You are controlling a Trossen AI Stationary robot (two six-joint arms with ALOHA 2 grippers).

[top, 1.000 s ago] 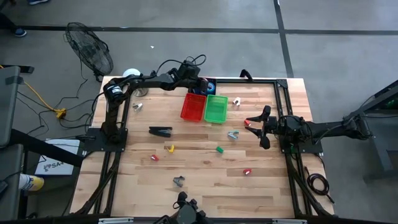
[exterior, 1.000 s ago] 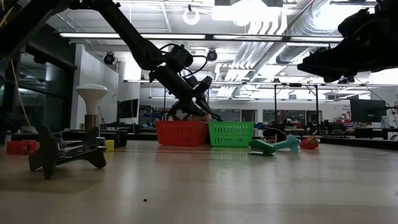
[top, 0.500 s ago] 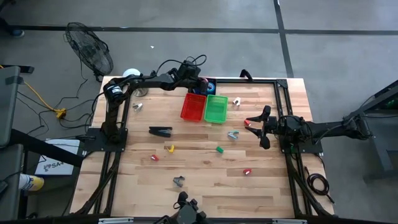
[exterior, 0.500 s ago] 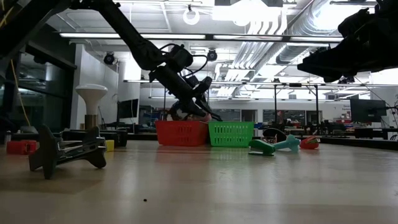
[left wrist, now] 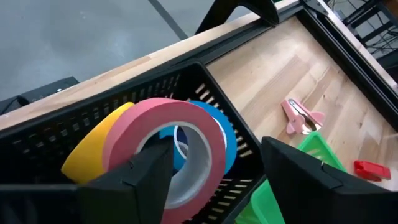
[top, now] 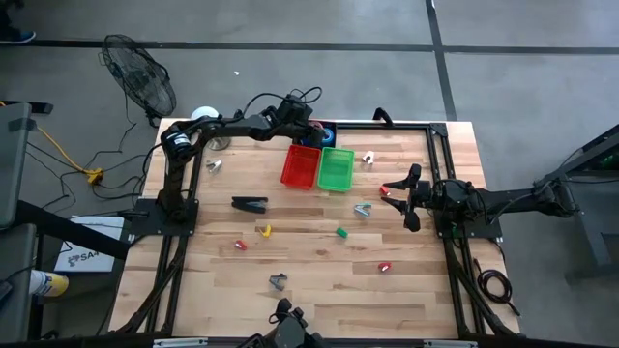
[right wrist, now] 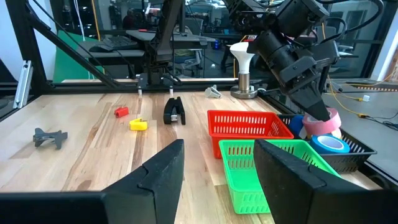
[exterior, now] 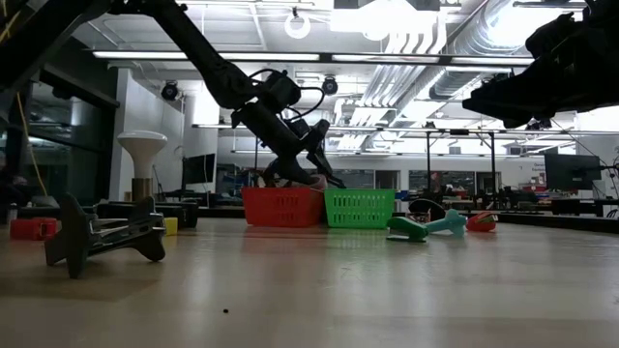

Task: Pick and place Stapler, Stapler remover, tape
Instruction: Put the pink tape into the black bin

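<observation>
My left gripper (top: 309, 129) (left wrist: 216, 148) hovers open over the black basket (top: 327, 130) at the table's far edge. A pink tape roll (left wrist: 177, 140) stands on edge in that basket and leans on a yellow roll (left wrist: 93, 149) and a blue roll (left wrist: 227, 134). One finger sits in front of the pink roll's open centre and the other stands well clear outside it. The black stapler (top: 250, 203) lies flat on the left half of the table. My right gripper (top: 414, 198) (right wrist: 219, 146) waits open above the table's right side. My left gripper has one finger (left wrist: 155, 165) at the pink roll's open centre (left wrist: 180, 146), coming from above and slanting down. I cannot tell whether it touches the roll. The roll rests in the black basket on the other rolls.
A red basket (top: 301, 166) and a green basket (top: 336, 168) stand side by side just near of the black one. Grey claw pieces (top: 278, 280) (top: 362, 209) and small red, yellow and green pieces (top: 264, 230) are scattered over the table. A white funnel-shaped stand (right wrist: 242, 68) is at the far left corner.
</observation>
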